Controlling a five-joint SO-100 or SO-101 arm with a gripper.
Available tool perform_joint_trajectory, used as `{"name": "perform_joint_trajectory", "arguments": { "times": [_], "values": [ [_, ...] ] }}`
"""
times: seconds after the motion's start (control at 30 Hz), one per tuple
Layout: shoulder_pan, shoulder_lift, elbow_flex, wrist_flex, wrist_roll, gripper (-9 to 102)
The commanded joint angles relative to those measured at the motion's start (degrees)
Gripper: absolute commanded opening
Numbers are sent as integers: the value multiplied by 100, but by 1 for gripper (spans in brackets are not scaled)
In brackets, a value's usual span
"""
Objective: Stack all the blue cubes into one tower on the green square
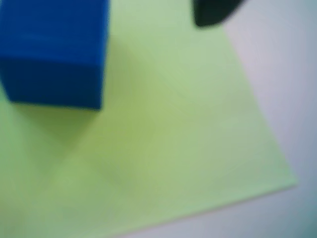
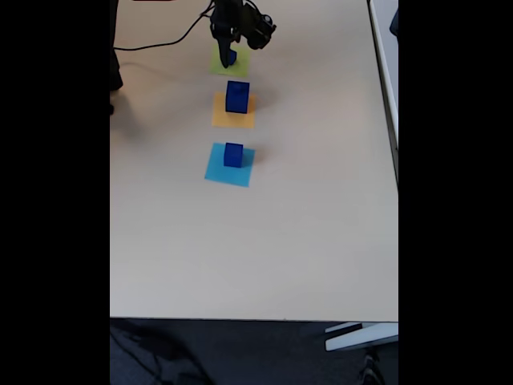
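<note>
- One blue cube (image 2: 231, 57) is on the green square (image 2: 240, 66), below the jaws; I cannot tell if they grip it.
- Two cubes wait: one on the orange square (image 2: 232, 117), one on the light-blue square (image 2: 228, 169).

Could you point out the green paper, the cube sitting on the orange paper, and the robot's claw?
green square (image 1: 163, 148), wrist view, bare middle.
cube on the orange square (image 2: 237, 96), fixed view, front face.
gripper (image 2: 228, 50), fixed view, between fingertips.

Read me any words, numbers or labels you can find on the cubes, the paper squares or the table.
None to read: the blue cubes, the green square, the orange square, the light-blue square and the table all look plain, and the wrist view is blurred.
</note>
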Motion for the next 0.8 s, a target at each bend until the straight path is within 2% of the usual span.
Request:
{"name": "perform_joint_trajectory", "arguments": {
  "times": [0.0,0.27,0.77],
  "values": [
    [-18,18,0,-132,-44,35],
    [-44,-18,132,-220,-88,33],
    [-35,26,202,-220,-158,11]
  ]
}}
